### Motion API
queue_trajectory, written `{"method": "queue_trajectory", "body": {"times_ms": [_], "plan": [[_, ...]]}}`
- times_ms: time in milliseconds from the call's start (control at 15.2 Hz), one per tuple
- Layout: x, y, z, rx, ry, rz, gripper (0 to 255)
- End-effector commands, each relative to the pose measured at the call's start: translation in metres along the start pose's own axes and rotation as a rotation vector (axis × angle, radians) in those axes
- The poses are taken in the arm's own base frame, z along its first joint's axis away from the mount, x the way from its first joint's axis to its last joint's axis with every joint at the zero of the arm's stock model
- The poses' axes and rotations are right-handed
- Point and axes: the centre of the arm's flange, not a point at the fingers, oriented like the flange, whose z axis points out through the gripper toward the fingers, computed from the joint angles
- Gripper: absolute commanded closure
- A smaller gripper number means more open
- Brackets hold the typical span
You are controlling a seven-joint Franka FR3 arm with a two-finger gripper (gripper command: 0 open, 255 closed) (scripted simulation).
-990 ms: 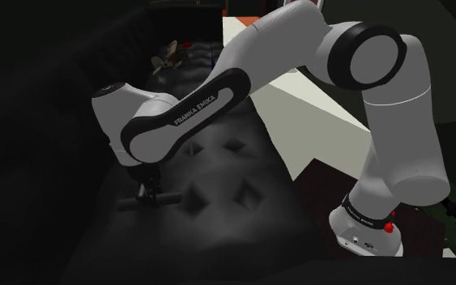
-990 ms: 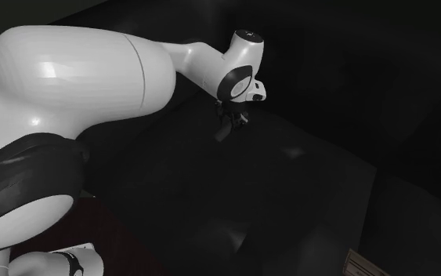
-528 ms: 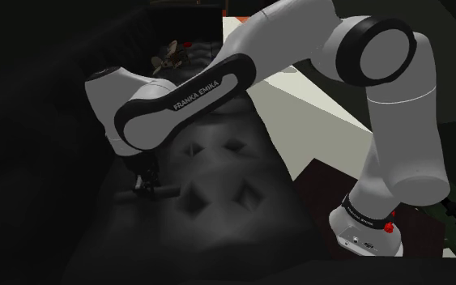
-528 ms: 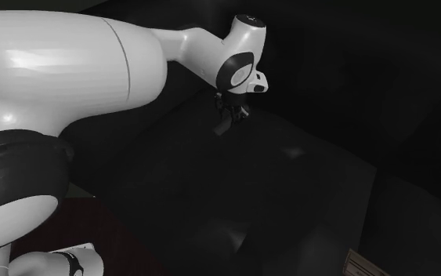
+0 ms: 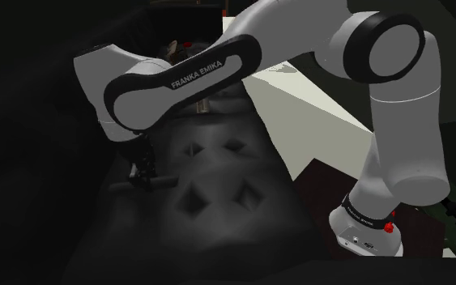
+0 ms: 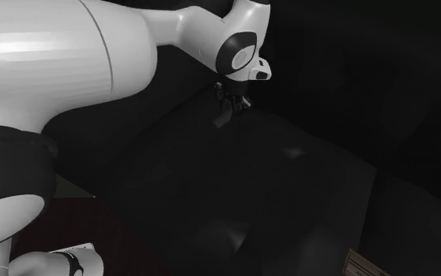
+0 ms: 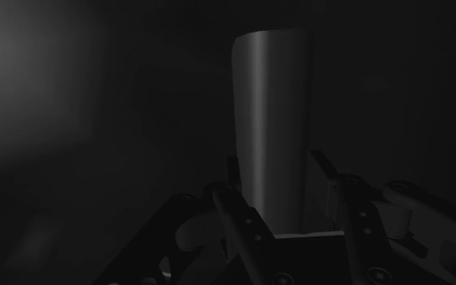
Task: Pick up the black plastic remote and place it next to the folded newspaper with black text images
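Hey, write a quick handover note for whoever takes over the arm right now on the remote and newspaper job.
Gripper: shut on the black remote, with a finger against each long side near the middle.
Remote: in the grip over the dark tufted sofa seat. It is too dim to tell whether it is clear of the cushion.
Done: the grasp.
Left: carry the remote to the folded newspaper, set it down beside it, and release.

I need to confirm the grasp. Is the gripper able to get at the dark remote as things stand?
Probably yes: the remote sits right inside the gripper, which seems shut on it, with nothing in between.
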Motion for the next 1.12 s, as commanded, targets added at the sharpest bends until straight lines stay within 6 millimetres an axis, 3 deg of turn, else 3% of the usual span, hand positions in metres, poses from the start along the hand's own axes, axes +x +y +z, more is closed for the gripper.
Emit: {"method": "queue_trajectory", "body": {"times_ms": [0,330,1056], "plan": [[-0.001,-0.001,-0.01,0.0,0.0,0.0,255],[-0.003,-0.002,-0.032,0.0,0.0,0.0,255],[-0.044,0.136,-0.044,0.0,0.0,0.0,255]]}}
